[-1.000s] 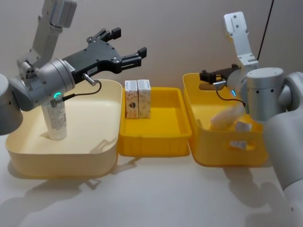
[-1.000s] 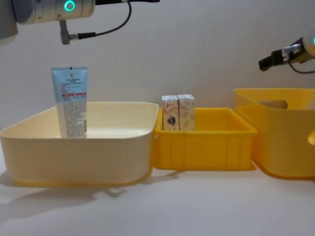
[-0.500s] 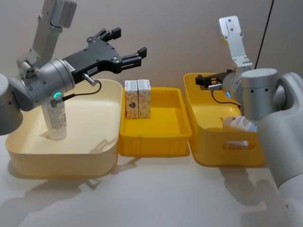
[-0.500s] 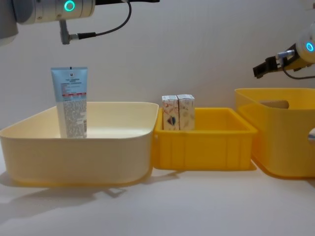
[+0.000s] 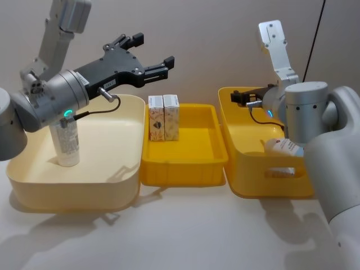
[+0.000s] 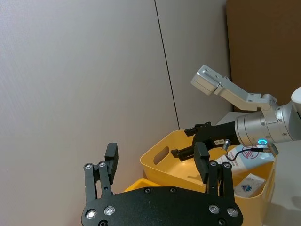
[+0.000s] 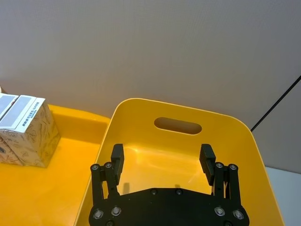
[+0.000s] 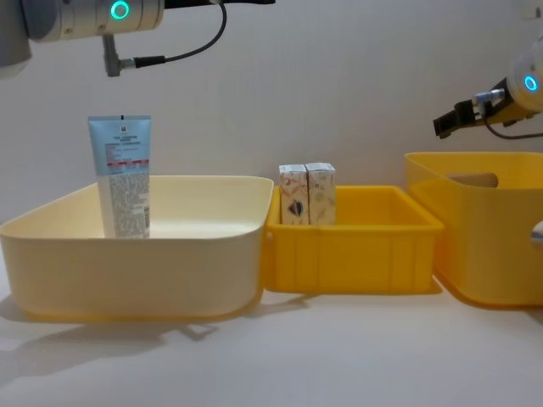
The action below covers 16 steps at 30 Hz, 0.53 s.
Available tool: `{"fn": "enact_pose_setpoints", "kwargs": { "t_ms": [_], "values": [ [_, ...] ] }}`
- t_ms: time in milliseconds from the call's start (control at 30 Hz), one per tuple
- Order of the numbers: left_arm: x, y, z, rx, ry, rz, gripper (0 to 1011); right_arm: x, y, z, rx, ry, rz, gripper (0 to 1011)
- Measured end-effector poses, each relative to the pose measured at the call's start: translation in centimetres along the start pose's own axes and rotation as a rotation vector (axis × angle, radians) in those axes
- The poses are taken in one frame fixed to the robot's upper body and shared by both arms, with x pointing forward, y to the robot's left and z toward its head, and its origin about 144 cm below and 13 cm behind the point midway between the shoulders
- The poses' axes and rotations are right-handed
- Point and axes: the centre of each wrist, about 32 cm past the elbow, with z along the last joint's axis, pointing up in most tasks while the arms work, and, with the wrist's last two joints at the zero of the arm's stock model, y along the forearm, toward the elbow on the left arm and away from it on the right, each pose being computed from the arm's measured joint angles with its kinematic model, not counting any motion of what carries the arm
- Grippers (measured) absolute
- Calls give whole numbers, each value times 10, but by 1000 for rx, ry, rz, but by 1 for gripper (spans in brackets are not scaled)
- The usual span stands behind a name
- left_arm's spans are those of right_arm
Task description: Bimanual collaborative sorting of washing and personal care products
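Currently your left gripper (image 5: 151,54) hangs high over the far edge of the wide cream plastic bin (image 5: 34,185), fingers spread wide, holding nothing. Inside that bin, near its left side, a tall flat light-blue squeeze tube (image 8: 121,175) stands upright on its cap. Just right of the cream bin sits the shallow yellow plastic tray (image 5: 202,157); two small cream cartons with reddish-blue patterns (image 5: 163,117) stand upright side by side, touching, in its far left corner. Right of the tray, your right gripper (image 7: 161,162) hovers above the deep yellow plastic bin with handle slots (image 7: 225,125), fingers parted and empty. You can see a white tube with a red label (image 5: 285,147) lying inside that deep bin near its right wall.
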Motion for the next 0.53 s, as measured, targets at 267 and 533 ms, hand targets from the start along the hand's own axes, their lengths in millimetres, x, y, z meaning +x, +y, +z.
{"fn": "enact_pose_setpoints", "kwargs": {
  "t_ms": [267,533],
  "values": [
    [0,0,0,0,0,0,1003,0,0,0,-2,1,1,1001],
    [0,0,0,0,0,0,1003,-1,1,0,-4,1,2,1001]
  ]
}}
